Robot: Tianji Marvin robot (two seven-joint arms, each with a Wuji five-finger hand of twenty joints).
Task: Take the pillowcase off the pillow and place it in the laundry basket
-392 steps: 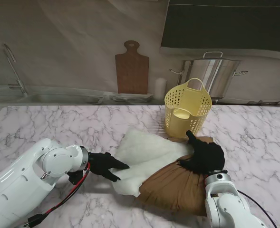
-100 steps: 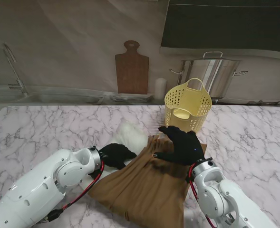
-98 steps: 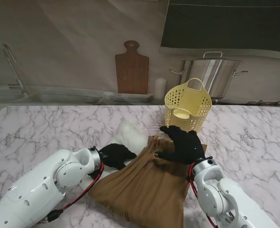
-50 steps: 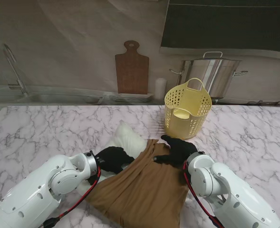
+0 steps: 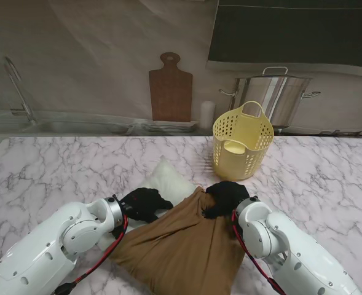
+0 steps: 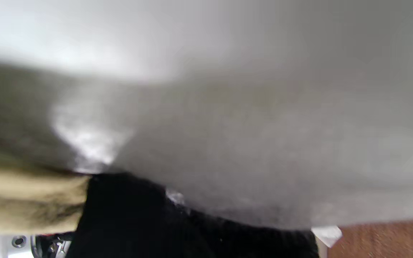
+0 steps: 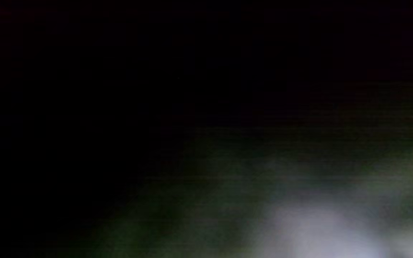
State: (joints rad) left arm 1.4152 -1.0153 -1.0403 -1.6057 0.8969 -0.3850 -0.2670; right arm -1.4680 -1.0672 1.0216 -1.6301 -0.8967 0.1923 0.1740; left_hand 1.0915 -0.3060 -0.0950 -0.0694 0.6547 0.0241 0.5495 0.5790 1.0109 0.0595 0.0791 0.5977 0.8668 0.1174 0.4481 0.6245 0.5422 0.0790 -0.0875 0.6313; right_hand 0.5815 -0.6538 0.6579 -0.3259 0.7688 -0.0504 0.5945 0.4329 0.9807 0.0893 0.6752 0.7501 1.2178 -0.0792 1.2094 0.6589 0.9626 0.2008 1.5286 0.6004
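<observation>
While the right hand (image 5: 225, 196) sits bunched on the far edge of the brown pillowcase (image 5: 181, 249), its fingers look curled into the cloth, so I judge it to be gripping the fabric, though its own wrist view is almost black and confirms nothing. Just to that hand's left, the left hand (image 5: 145, 204) rests partly open against the white pillow (image 5: 166, 183) where the pillow meets the case's open end; whether it pinches the pillow or merely presses it down I cannot tell, since the left wrist view is a blur of pale grey stuffing over a dark glove (image 6: 138, 222).

Between the two hands the case's mouth gathers into a peak. Beyond the left hand's fingers only a corner of the pillow shows bare, poking out toward the back of the bench (image 5: 58, 166). On the near side of both hands the case spreads wide and full between the forearms, so most of the pillow appears to be inside it.

Farther from the right hand, past its knuckles and well apart from the cloth, stands the yellow laundry basket (image 5: 243, 147), upright with nothing of the case in it.

By my reading the task is at an early stage: the case is not off the pillow, and pulling it free, lifting it and dropping it in the basket all remain.
</observation>
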